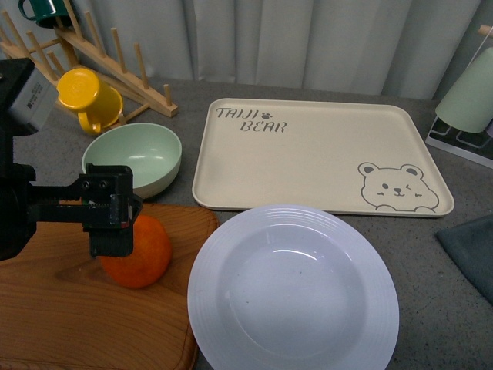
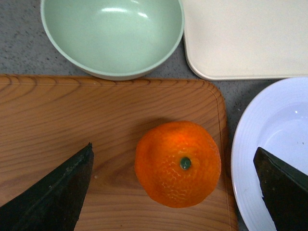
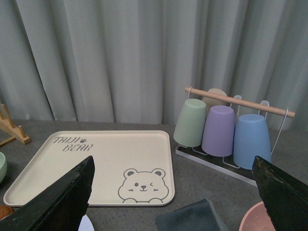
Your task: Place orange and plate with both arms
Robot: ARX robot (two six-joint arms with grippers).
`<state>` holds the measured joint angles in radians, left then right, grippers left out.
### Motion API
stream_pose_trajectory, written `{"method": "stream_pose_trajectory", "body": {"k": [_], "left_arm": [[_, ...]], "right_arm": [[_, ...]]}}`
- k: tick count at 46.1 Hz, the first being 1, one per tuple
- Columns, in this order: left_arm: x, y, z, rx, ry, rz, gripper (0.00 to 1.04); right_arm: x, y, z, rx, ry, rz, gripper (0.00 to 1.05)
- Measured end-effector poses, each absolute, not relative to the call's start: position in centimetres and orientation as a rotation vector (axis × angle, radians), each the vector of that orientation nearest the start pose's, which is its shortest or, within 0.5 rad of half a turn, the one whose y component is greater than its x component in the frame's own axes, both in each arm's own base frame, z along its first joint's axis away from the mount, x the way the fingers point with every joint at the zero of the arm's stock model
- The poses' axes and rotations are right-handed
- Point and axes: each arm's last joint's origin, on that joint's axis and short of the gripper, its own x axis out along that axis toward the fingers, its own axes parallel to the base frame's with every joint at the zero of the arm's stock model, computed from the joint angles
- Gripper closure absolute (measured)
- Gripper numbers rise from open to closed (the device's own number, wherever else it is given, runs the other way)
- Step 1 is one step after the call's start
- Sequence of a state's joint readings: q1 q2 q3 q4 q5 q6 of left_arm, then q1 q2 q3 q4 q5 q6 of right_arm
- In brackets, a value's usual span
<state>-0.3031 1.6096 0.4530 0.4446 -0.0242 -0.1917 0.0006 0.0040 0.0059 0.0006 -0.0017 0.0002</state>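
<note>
1. There is one orange (image 2: 178,163). It sits on the one wooden board (image 1: 54,308), close to the board's right edge, with its small green stem spot facing up.
2. There is one white plate (image 1: 206,297), and it is empty. It lies on the grey table just right of the board and in front of the one beige bear tray (image 1: 308,154). Its rim reaches the board's edge, but I cannot tell if it lies over it.
3. One pale green bowl (image 1: 135,158) stands behind the board, just left of the tray.
4. Two mugs show at the wooden peg rack (image 1: 100,54): one yellow mug (image 1: 88,96) and one dark green mug (image 1: 38,8), the second cut by the frame.
5. On the cup stand (image 3: 240,103), three cups hang upside down in a row: one green cup (image 3: 190,122), one purple cup (image 3: 219,130) and one blue cup (image 3: 252,139). A fourth, pale cup is partly hidden behind them.
6. One dark cloth (image 1: 470,247) lies right of the plate.
7. The left gripper (image 1: 112,235) comes in from the left and points down over the orange. Its fingers (image 2: 53,192) are spread wide, one above the board and one above the plate, and a gap shows on each side of the fruit.
8. The right gripper (image 3: 171,197) does not show in the front view. Its wrist camera looks level across the tray toward the curtain. The jaws are far apart and hold nothing.
</note>
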Motion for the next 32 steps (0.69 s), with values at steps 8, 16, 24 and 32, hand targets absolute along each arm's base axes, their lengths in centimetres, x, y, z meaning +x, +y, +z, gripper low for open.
{"method": "stream_pose_trajectory", "body": {"k": [8,16,24,32], "left_arm": [[25.1,-8.2,9.8,-0.063,0.759,-0.241,0.06],[25.9,-8.5,8.6,-0.061,0.823,-0.249,0.06],[26.4,-8.7,7.7,-0.065,0.872,-0.25,0.06],[26.9,-9.0,6.7,-0.063,0.919,-0.257,0.06]], "right_arm": [[9.8,0.0,16.5,0.0,-0.002,0.002,0.09],[9.8,0.0,16.5,0.001,-0.002,0.002,0.09],[9.8,0.0,16.5,0.0,-0.002,0.002,0.09],[9.8,0.0,16.5,0.0,-0.002,0.002,0.09]]}}
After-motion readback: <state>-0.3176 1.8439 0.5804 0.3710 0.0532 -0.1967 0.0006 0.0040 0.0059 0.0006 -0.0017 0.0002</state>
